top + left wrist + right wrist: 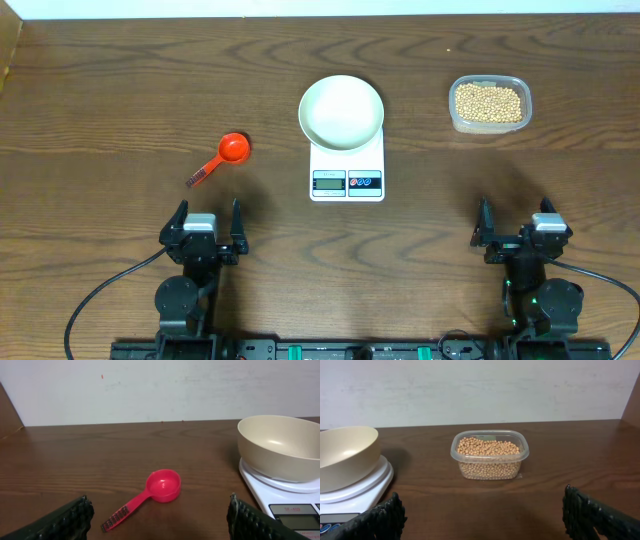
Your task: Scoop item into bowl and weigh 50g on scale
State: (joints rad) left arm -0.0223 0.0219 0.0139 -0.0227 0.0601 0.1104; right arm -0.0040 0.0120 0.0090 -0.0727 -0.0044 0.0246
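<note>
Left tool (208,212) down at 7 o'clock, released, fingers spread wide with nothing between them. Right tool (514,212) at 5 o'clock, same story: spread wide, gripping nothing. Dead centre of the worktop (120,80), white scale (347,182), with the off-white bowl (341,110) sitting on its 12 o'clock end, only bare glaze inside. Out at 2 o'clock, clear open-topped plastic tub (452,108), filled close to the rim with tan-yellow beans (488,102). Over at 10 o'clock, red scoop (233,149) lying flat, cup up, handle toward 7 o'clock.
</note>
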